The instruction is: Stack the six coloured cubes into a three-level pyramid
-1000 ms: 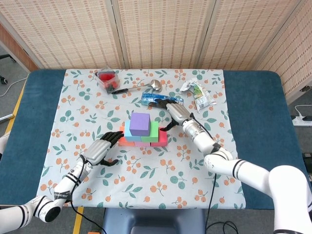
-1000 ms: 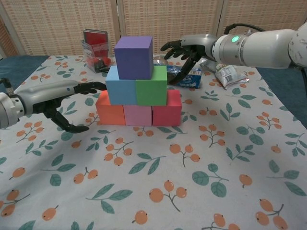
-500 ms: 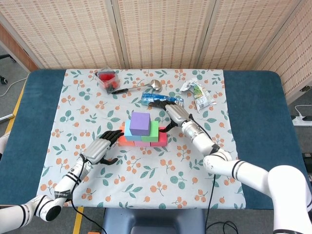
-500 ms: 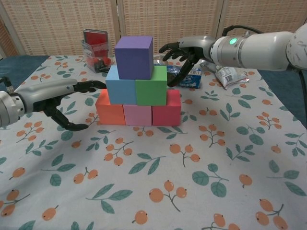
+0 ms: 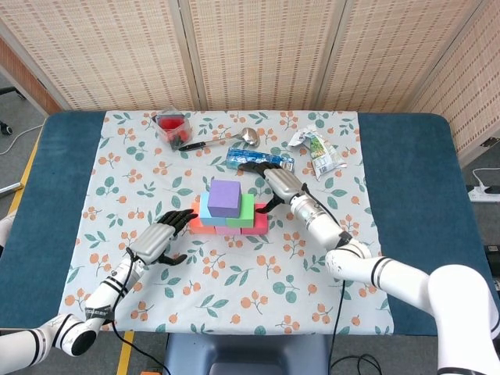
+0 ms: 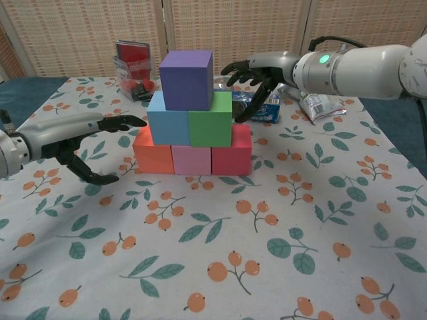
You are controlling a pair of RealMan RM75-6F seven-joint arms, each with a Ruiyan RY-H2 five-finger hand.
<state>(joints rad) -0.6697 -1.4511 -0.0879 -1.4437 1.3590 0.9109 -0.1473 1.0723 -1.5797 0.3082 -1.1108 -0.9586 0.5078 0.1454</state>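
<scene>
Cubes stand stacked as a three-level pyramid near the middle of the floral tablecloth (image 6: 280, 267): an orange cube (image 6: 153, 154), a pink cube (image 6: 191, 160) and a red cube (image 6: 232, 151) form the bottom row, a light blue cube (image 6: 167, 120) and a green cube (image 6: 211, 120) sit side by side on them, and a purple cube (image 6: 186, 79) tops the stack, resting across the join of the two below. Behind the pyramid, toward the far left of the cloth, a clear plastic container (image 5: 171, 128) holds red items whose kind cannot be made out. The left hand (image 6: 80, 141) hovers low just beside the orange and blue cubes, fingers (image 6: 123, 122) stretched toward the stack and spread, holding nothing, the tips close to the blue cube without clearly touching it. The right hand (image 6: 257, 75) hangs behind and to the right of the green cube, fingers apart and empty, a small gap between it and the blocks. The cubes look matte and clean-edged, faces aligned squarely. A metal ladle (image 5: 226, 140), a blue packet (image 5: 258, 159) and a crumpled snack wrapper (image 5: 316, 148) lie on the far side of the cloth
</scene>
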